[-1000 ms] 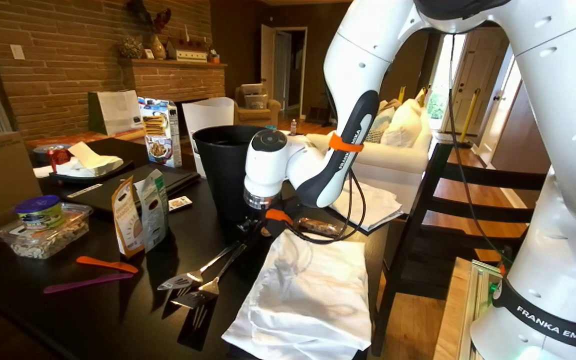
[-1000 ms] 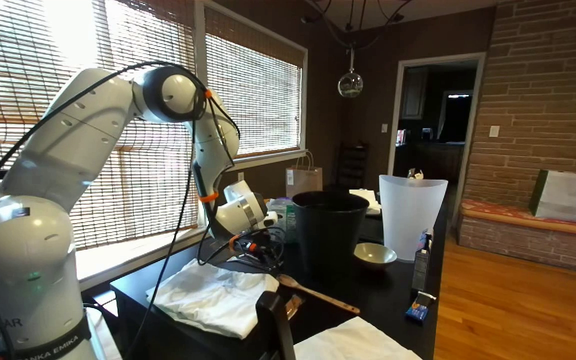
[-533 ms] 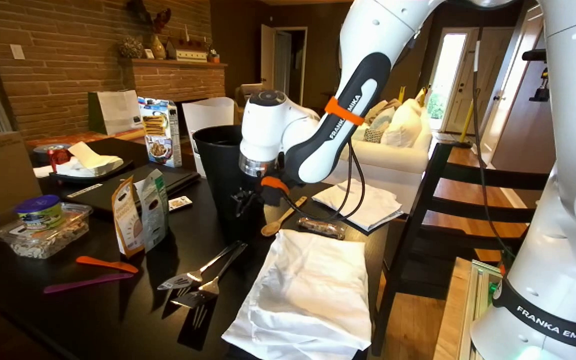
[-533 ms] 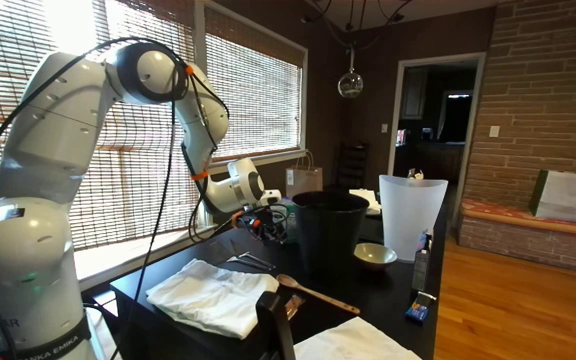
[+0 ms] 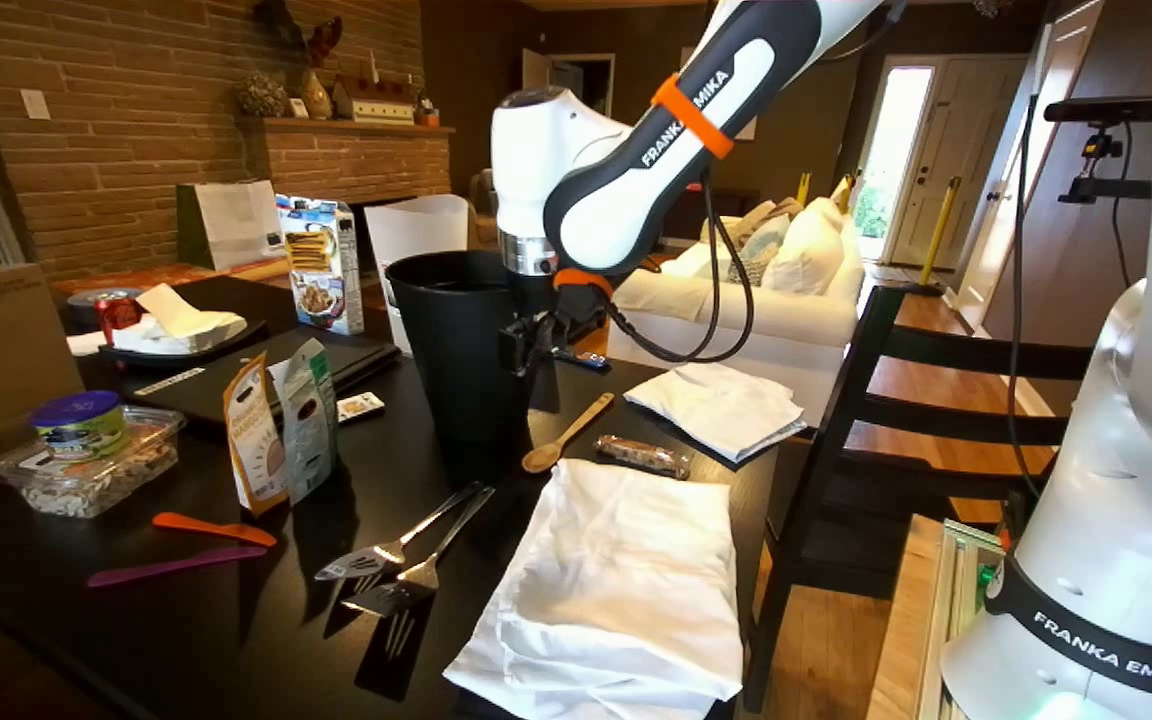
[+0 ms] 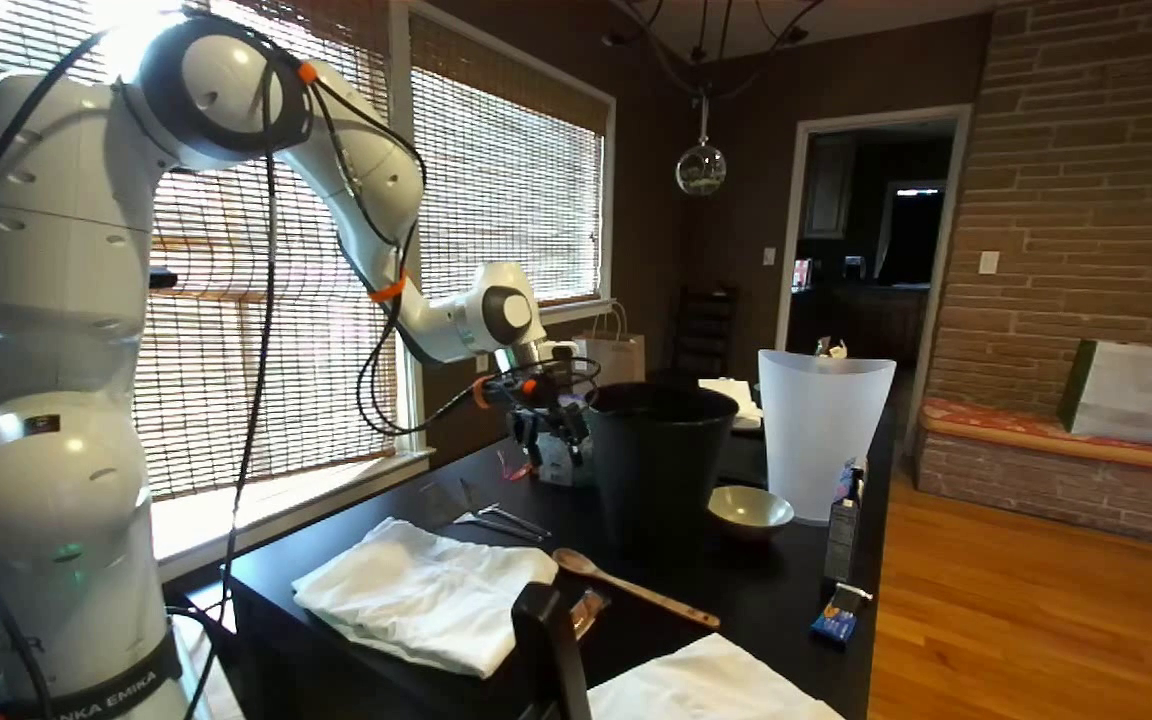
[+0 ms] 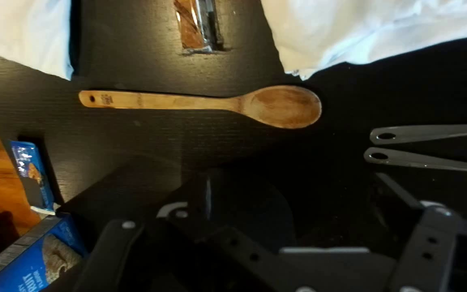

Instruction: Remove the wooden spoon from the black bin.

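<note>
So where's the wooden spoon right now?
In an exterior view, the wooden spoon lies on the table just right of the black bin, with a wrapped bar to its right and a white cloth just below it.

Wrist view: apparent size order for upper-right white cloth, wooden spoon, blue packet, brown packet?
1. Upper-right white cloth, cut off by the frame
2. Wooden spoon
Last, unranked: blue packet and brown packet. Their visible areas look alike; brown is cut off.
</note>
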{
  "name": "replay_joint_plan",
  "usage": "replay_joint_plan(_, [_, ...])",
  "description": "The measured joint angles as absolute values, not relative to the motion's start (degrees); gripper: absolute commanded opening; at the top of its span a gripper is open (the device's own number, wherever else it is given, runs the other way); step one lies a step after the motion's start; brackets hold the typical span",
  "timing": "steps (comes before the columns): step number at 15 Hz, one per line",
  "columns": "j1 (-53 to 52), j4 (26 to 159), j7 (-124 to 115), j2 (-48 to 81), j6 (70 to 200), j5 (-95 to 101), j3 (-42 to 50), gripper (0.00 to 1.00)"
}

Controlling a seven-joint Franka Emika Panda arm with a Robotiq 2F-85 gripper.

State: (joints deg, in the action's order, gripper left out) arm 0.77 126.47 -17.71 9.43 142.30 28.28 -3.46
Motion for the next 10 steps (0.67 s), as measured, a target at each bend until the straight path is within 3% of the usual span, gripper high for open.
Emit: replay_joint_plan(10, [0.5,125.5,-12.4,1.7,131.4,26.9,-0.8,1.0])
